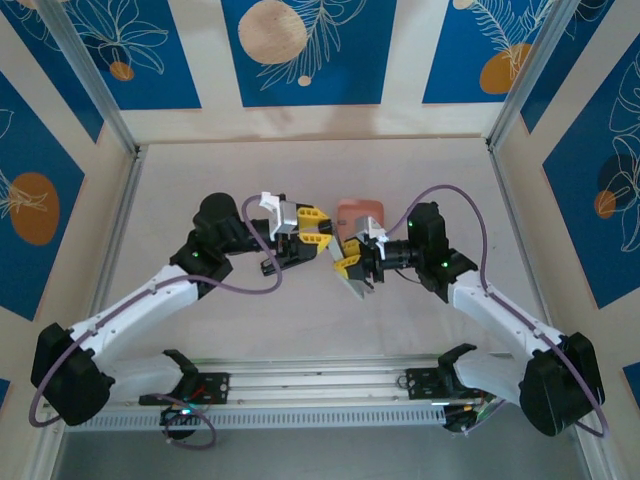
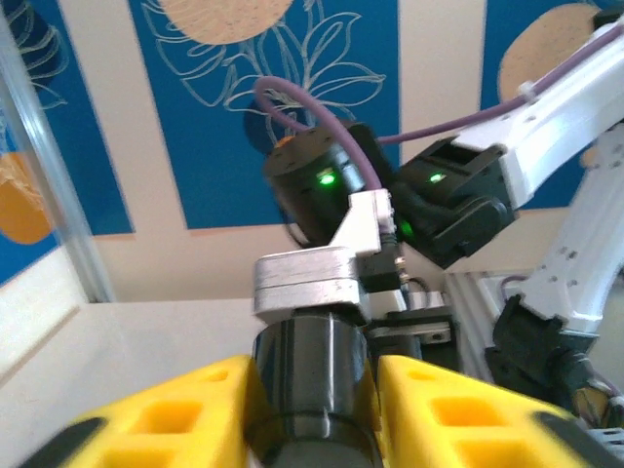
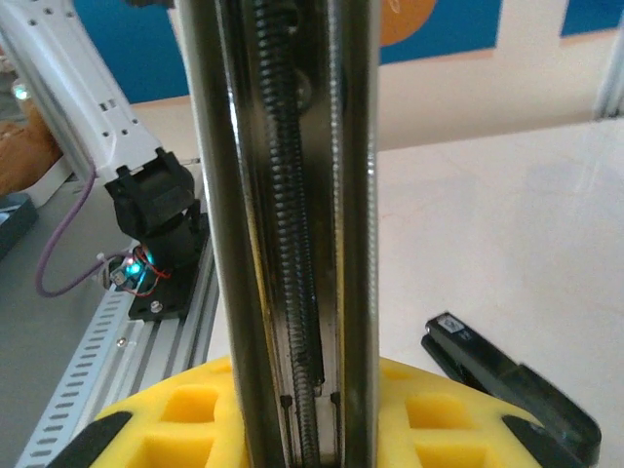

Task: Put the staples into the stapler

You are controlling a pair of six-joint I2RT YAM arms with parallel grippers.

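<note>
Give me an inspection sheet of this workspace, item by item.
Surface: pale table, no spills seen.
Job's things: stapler magazine rail, spring exposed, upright; black stapler part lying on the table; staples too small to tell.
Clutter: pink tray behind the grippers.
Grippers: right gripper shut on the stapler magazine rail; left gripper flanks a black round part, grip unclear.
Cables: left purple cable and right purple cable loop off the arms.
Surroundings: blue floral panels; aluminium rail at the near edge.
</note>
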